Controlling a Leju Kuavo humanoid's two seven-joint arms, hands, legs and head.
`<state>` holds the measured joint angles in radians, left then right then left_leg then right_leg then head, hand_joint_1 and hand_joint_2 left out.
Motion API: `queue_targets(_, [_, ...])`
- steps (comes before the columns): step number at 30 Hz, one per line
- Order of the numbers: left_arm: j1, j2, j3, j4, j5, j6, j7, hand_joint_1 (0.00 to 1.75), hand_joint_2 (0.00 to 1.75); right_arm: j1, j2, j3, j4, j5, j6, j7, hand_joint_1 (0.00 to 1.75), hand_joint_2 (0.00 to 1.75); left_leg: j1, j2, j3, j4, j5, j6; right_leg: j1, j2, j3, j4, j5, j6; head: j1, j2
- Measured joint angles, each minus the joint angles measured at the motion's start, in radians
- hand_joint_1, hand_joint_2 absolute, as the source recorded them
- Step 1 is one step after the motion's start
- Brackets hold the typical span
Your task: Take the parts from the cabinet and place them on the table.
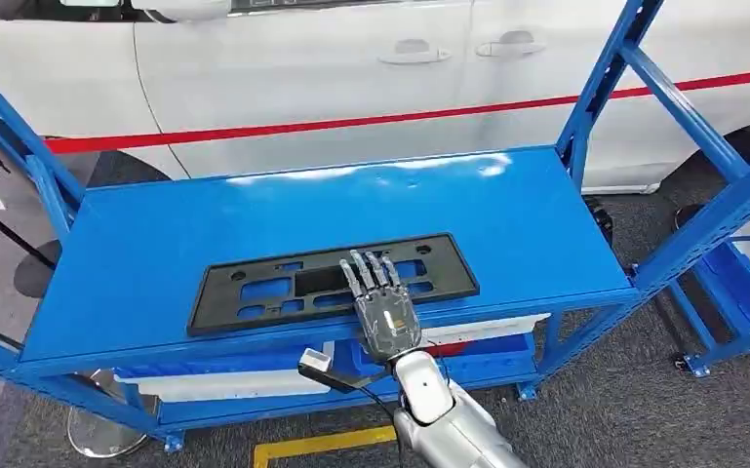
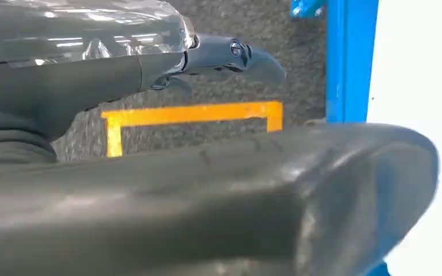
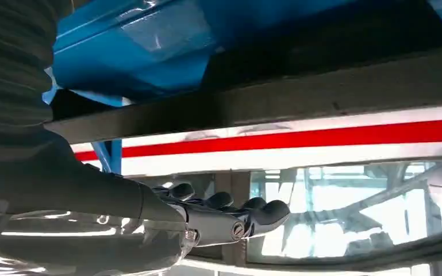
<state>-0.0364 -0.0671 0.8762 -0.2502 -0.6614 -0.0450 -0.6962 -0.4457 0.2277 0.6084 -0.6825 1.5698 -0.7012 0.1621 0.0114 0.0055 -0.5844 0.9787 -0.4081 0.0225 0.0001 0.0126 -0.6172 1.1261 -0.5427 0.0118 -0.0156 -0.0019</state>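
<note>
A long black plastic frame part [image 1: 254, 288] with several cut-outs lies flat near the front edge of the blue cabinet shelf [image 1: 302, 210]. My right hand [image 1: 382, 297] reaches over the part's right half, fingers stretched out forward and holding nothing. The right wrist view has those fingers [image 3: 218, 215] straight and a little apart from the black part's edge [image 3: 322, 92] and the blue shelf [image 3: 149, 46]. My left hand [image 2: 149, 190] hangs over the floor with a finger [image 2: 230, 54] straight and nothing in it.
A white car with a red stripe [image 1: 302, 68] stands close behind the cabinet. Blue uprights [image 1: 605, 78] flank the shelf. A lower shelf holds white pieces [image 1: 224, 380]. A yellow floor marking [image 1: 322, 447] lies in front, and the wrist camera on its black bracket juts out beside my wrist.
</note>
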Motion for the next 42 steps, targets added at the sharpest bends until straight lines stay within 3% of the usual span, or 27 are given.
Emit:
queue_targets(2, [-0.001, -0.003, 0.009, 0.0, -0.009, 0.002, 0.0, 0.0, 0.0, 0.0, 0.0, -0.005, -0.001, -0.009, 0.0, -0.032, 0.0, 1.75, -0.001, 0.006, -0.004, 0.0, 0.0, 0.0, -0.004, -0.002, -0.081, 0.151, -0.067, 0.006, 0.0, 0.0])
queue_targets(3, [-0.001, -0.003, 0.012, 0.0, -0.012, 0.003, 0.001, 0.0, 0.0, 0.001, 0.0, -0.009, -0.004, -0.017, 0.0, -0.054, 0.0, 1.75, -0.001, 0.006, -0.006, 0.001, 0.0, 0.0, -0.006, -0.004, -0.108, 0.198, -0.075, 0.009, 0.0, 0.0])
queue_targets(4, [-0.001, -0.006, 0.016, 0.0, -0.016, 0.003, 0.002, 0.0, 0.0, 0.002, 0.0, -0.017, -0.013, -0.029, 0.0, -0.081, 0.0, 1.75, 0.0, 0.006, -0.006, 0.003, -0.001, -0.001, -0.01, -0.006, -0.106, 0.188, -0.052, 0.012, 0.0, 0.0])
queue_targets(5, [-0.001, -0.008, 0.019, 0.0, -0.021, 0.004, 0.002, 0.0, 0.0, 0.003, 0.0, -0.021, -0.022, -0.039, 0.0, -0.102, 0.0, 1.75, 0.001, 0.005, -0.006, 0.006, -0.002, -0.003, -0.014, -0.007, -0.079, 0.13, -0.012, 0.013, 0.0, 0.0])
queue_targets(7, [0.0, -0.014, 0.029, 0.0, -0.031, 0.004, 0.002, 0.0, 0.0, -0.008, 0.012, -0.027, -0.055, -0.062, 0.0, -0.13, 0.0, 1.75, 0.003, 0.002, -0.007, 0.018, -0.008, -0.013, -0.021, -0.007, 0.015, -0.044, 0.071, 0.014, 0.0, 0.0])
queue_targets(8, [0.0, -0.015, 0.036, 0.0, -0.034, 0.004, 0.002, 0.0, 0.0, -0.017, 0.018, -0.028, -0.07, -0.072, 0.004, -0.139, 0.0, 1.75, -0.001, 0.001, -0.01, 0.028, -0.013, -0.02, -0.023, -0.005, 0.036, -0.096, 0.07, 0.012, 0.0, 0.0])
queue_targets(12, [0.0, -0.016, 0.055, 0.0, -0.048, 0.004, 0.002, 0.0, 0.0, -0.03, 0.036, -0.028, -0.129, -0.093, 0.043, -0.147, 0.0, 1.75, 0.0, -0.008, -0.01, 0.027, -0.015, -0.045, -0.011, -0.008, 0.036, -0.095, 0.073, -0.022, 0.0, 0.0])
queue_targets(14, [0.0, -0.016, 0.063, 0.0, -0.048, 0.004, 0.001, 0.0, 0.0, -0.039, 0.043, -0.028, -0.147, -0.094, 0.047, -0.148, 0.0, 1.75, 0.002, -0.006, -0.025, 0.067, -0.044, -0.054, -0.018, -0.013, 0.041, -0.1, 0.075, -0.036, -0.003, 0.0])
queue_targets(15, [0.0, -0.017, 0.064, 0.0, -0.048, 0.003, 0.001, 0.0, 0.0, -0.043, 0.047, -0.028, -0.153, -0.095, 0.048, -0.148, 0.0, 1.75, 0.003, -0.006, -0.054, 0.13, -0.081, -0.057, -0.017, -0.013, 0.042, -0.1, 0.074, -0.04, -0.004, 0.0])
queue_targets(16, [0.0, -0.018, 0.066, 0.0, -0.049, 0.003, 0.001, 0.0, 0.0, -0.045, 0.047, -0.028, -0.157, -0.095, 0.05, -0.151, 0.0, 1.75, 0.003, -0.006, -0.104, 0.234, -0.13, -0.061, -0.014, -0.014, 0.042, -0.1, 0.072, -0.043, -0.004, 0.0])
queue_targets(17, [0.0, -0.018, 0.068, 0.0, -0.049, 0.003, 0.001, 0.0, 0.0, -0.044, 0.047, -0.028, -0.159, -0.095, 0.052, -0.152, 0.0, 1.75, 0.003, -0.006, -0.142, 0.307, -0.157, -0.063, -0.012, -0.014, 0.042, -0.099, 0.07, -0.045, -0.003, 0.0])
queue_targets(18, [0.002, -0.018, 0.068, 0.0, -0.049, 0.003, 0.001, 0.0, 0.0, -0.042, 0.047, -0.028, -0.159, -0.095, 0.052, -0.152, 0.0, 1.75, 0.003, -0.006, -0.168, 0.354, -0.165, -0.062, -0.01, -0.014, 0.043, -0.098, 0.069, -0.046, -0.003, 0.0])
queue_targets(19, [0.003, -0.018, 0.069, 0.0, -0.049, 0.003, 0.001, 0.0, 0.0, -0.042, 0.047, -0.028, -0.16, -0.095, 0.052, -0.153, 0.0, 1.75, 0.003, -0.006, -0.173, 0.353, -0.148, -0.059, -0.008, -0.014, 0.046, -0.098, 0.066, -0.047, -0.003, 0.0])
queue_targets(20, [0.003, -0.018, 0.069, 0.0, -0.049, 0.003, 0.001, 0.0, 0.0, -0.042, 0.047, -0.028, -0.163, -0.095, 0.052, -0.153, 0.0, 1.75, 0.002, -0.006, -0.153, 0.304, -0.111, -0.056, -0.007, -0.012, 0.05, -0.098, 0.062, -0.047, -0.003, 0.0])
queue_targets(22, [0.002, -0.018, 0.07, 0.0, -0.049, 0.003, 0.001, 0.0, 0.0, -0.043, 0.05, -0.028, -0.17, -0.096, 0.052, -0.153, 0.0, 1.75, 0.0, -0.006, -0.065, 0.121, -0.011, -0.041, -0.005, -0.011, 0.066, -0.098, 0.052, -0.044, -0.003, 0.0])
queue_targets(23, [0.003, -0.017, 0.071, 0.0, -0.049, 0.003, 0.001, 0.0, 0.0, -0.044, 0.051, -0.028, -0.172, -0.096, 0.052, -0.153, 0.0, 1.75, -0.004, -0.005, -0.035, 0.057, -0.003, -0.031, -0.006, -0.012, 0.07, -0.1, 0.046, -0.041, -0.002, 0.0])
queue_targets(24, [0.001, -0.018, 0.072, 0.0, -0.049, 0.003, 0.001, 0.0, 0.0, -0.047, 0.051, -0.028, -0.172, -0.096, 0.052, -0.153, 0.0, 1.75, -0.011, -0.005, -0.025, 0.044, -0.009, -0.027, 0.0, -0.011, 0.068, -0.097, 0.045, -0.035, -0.002, 0.0])
queue_targets(27, [0.002, -0.018, 0.076, 0.0, -0.048, 0.003, 0.0, 0.0, 0.0, -0.046, 0.051, -0.028, -0.174, -0.097, 0.052, -0.153, 0.0, 1.75, -0.015, -0.009, -0.026, 0.039, -0.016, -0.019, -0.005, -0.013, 0.072, -0.108, 0.043, -0.017, -0.002, 0.0])
queue_targets(29, [0.003, -0.021, 0.077, 0.0, -0.048, 0.003, 0.0, 0.0, 0.0, -0.048, 0.053, -0.028, -0.181, -0.097, 0.052, -0.153, 0.0, 1.75, -0.002, -0.008, -0.004, 0.011, -0.01, -0.011, -0.002, -0.012, 0.076, -0.091, 0.026, -0.005, -0.001, 0.0])
queue_targets(32, [-0.002, -0.021, 0.079, 0.0, -0.047, 0.003, 0.0, 0.0, 0.0, -0.051, 0.051, -0.028, -0.183, -0.097, 0.052, -0.153, 0.0, 1.75, -0.002, -0.007, 0.002, 0.01, -0.016, 0.001, -0.006, -0.011, -0.044, 0.125, -0.072, 0.003, 0.0, 0.0])
queue_targets(33, [-0.002, -0.021, 0.08, 0.0, -0.047, 0.003, 0.0, 0.0, 0.0, -0.047, 0.049, -0.028, -0.183, -0.097, 0.052, -0.153, 0.0, 1.75, -0.002, -0.008, 0.004, 0.01, -0.019, 0.001, -0.007, -0.012, -0.088, 0.191, -0.086, 0.005, 0.001, 0.0])
queue_targets(34, [-0.002, -0.021, 0.081, 0.0, -0.047, 0.003, 0.0, 0.0, 0.0, -0.045, 0.048, -0.028, -0.183, -0.097, 0.052, -0.153, 0.0, 1.75, -0.002, -0.009, 0.006, 0.011, -0.021, 0.001, -0.007, -0.012, -0.107, 0.209, -0.079, 0.007, 0.0, 0.0])
queue_targets(35, [-0.001, -0.021, 0.083, 0.0, -0.047, 0.003, 0.0, 0.0, 0.0, -0.044, 0.048, -0.028, -0.183, -0.097, 0.052, -0.153, 0.0, 1.75, -0.002, -0.01, 0.01, 0.012, -0.025, 0.0, -0.009, -0.012, -0.108, 0.189, -0.048, 0.009, 0.001, 0.0])
queue_targets(37, [0.002, -0.023, 0.084, 0.0, -0.047, 0.003, 0.001, 0.0, 0.0, -0.046, 0.048, -0.028, -0.183, -0.097, 0.052, -0.153, 0.0, 1.75, -0.002, -0.012, 0.023, 0.019, -0.038, -0.005, -0.012, -0.012, -0.041, 0.023, 0.074, 0.005, 0.001, 0.0])
queue_targets(38, [0.001, -0.025, 0.084, 0.0, -0.047, 0.003, 0.001, 0.0, 0.0, -0.047, 0.048, -0.028, -0.183, -0.097, 0.052, -0.153, 0.0, 1.75, -0.002, -0.014, 0.028, 0.023, -0.045, -0.009, -0.012, -0.012, -0.004, -0.065, 0.117, 0.0, 0.001, 0.0])
queue_targets(39, [-0.001, -0.025, 0.084, 0.0, -0.047, 0.002, 0.001, 0.0, 0.0, -0.049, 0.048, -0.028, -0.183, -0.098, 0.052, -0.153, 0.0, 1.75, -0.01, -0.014, 0.025, 0.031, -0.052, -0.017, -0.006, -0.011, 0.01, -0.09, 0.097, -0.005, 0.0, 0.0])
queue_targets(42, [-0.003, -0.025, 0.085, 0.0, -0.047, 0.002, 0.0, 0.0, 0.0, -0.048, 0.048, -0.028, -0.183, -0.098, 0.052, -0.154, 0.0, 1.75, -0.005, -0.015, 0.025, 0.025, -0.052, -0.033, -0.002, -0.008, 0.007, -0.094, 0.093, -0.021, -0.001, 0.0])
